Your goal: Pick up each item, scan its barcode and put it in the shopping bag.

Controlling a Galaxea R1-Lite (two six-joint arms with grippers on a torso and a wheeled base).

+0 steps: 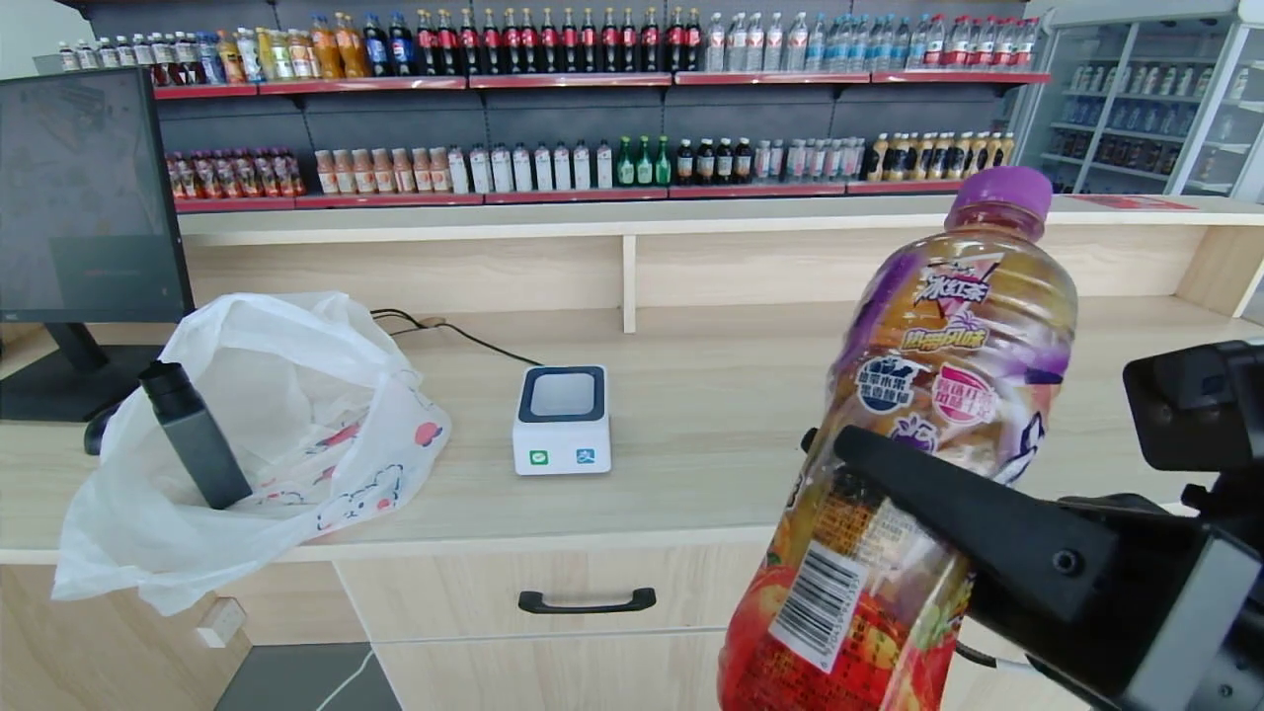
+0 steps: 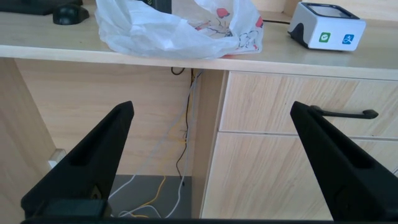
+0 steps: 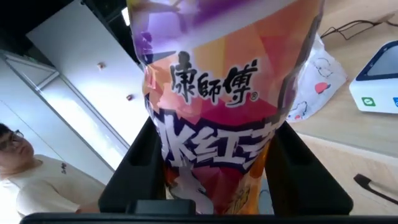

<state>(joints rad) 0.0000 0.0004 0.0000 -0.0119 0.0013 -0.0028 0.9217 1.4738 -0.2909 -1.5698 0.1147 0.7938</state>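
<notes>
My right gripper (image 1: 869, 474) is shut on a purple-capped iced tea bottle (image 1: 918, 444), held tilted in the air to the right of the counter, its barcode label (image 1: 818, 602) facing out low down. In the right wrist view the bottle (image 3: 217, 112) sits between the two fingers. The white barcode scanner (image 1: 561, 420) stands on the counter's middle, left of the bottle. A white shopping bag (image 1: 247, 444) lies open at the counter's left with a dark grey bottle (image 1: 195, 434) inside. My left gripper (image 2: 205, 162) hangs open below the counter edge, facing the drawers, with nothing in it.
A monitor (image 1: 84, 207) stands at the far left behind the bag. A black cable (image 1: 464, 336) runs to the scanner. A drawer handle (image 1: 587, 600) sits under the counter (image 1: 691, 474). Shelves of drinks (image 1: 592, 99) line the back wall.
</notes>
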